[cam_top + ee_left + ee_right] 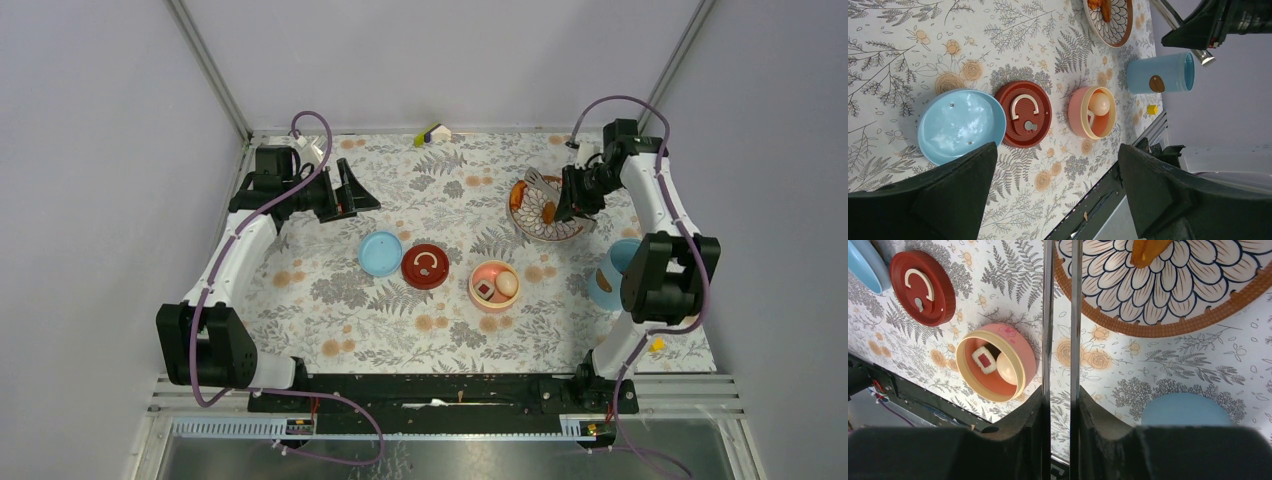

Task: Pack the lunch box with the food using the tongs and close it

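My right gripper [1061, 405] is shut on the tongs [1047, 315], whose two thin metal arms run close together up out of the right wrist view. In the top view the tongs [538, 185] lie over the patterned dish [523, 228]. An orange piece of food [1148, 250] rests on that dish. The salmon-pink bowl [474, 291] holds a white egg [1008, 369] and a red-and-white chunk [984, 360]. The light-blue disc [380, 253] lies left of it. The light-blue shell [1160, 72] stands upright near my right arm. My left gripper [350, 195] hangs open at the far left, holding nothing.
A dark red round lid [426, 266] with a pale handle lies between the disc and the bowl. A small yellow block [657, 343] sits near the right front edge. A small yellow-and-white object [433, 133] lies at the table's back edge. Grey walls close in the sides.
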Controlling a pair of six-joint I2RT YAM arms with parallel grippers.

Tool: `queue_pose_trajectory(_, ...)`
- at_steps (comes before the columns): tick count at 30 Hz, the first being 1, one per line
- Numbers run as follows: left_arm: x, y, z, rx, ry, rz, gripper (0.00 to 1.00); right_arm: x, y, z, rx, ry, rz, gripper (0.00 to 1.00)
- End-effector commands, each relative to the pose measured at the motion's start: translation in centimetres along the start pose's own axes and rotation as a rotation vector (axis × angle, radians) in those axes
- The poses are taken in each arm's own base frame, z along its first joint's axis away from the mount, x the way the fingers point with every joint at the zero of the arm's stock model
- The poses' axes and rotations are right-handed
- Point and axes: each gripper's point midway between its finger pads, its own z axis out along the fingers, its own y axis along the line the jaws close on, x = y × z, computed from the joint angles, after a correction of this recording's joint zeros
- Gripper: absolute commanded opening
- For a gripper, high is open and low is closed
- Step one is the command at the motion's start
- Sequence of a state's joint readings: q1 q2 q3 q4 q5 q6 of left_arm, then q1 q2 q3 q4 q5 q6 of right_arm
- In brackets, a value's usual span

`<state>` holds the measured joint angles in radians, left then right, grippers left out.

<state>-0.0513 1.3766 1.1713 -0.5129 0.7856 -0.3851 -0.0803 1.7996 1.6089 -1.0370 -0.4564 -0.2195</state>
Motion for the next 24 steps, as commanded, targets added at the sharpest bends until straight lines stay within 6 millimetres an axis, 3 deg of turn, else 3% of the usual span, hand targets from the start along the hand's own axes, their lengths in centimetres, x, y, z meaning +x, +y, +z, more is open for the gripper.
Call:
queue_pose_trajectory(1, -1.4, -1.0, -0.8, 0.018, -0.057, 0.064, 0.99, -0.3, 1.6, -2.8, 0.012, -0.094, -0.08, 0.0)
queue_pose_trajectory(14, -1.3, -1.4, -1.2, 0.02, -0.068, 0.077, 0.99, 0.9, 2.0, -7.6, 0.143, -0.21, -0.174, 0.0)
queue_pose_trajectory(24, -1.2, -1.6, -1.2, 0.034, -0.063, 0.071, 0.99, 4.7, 3.0, -12.7, 0.275, -0.32, -0.248, 0.0)
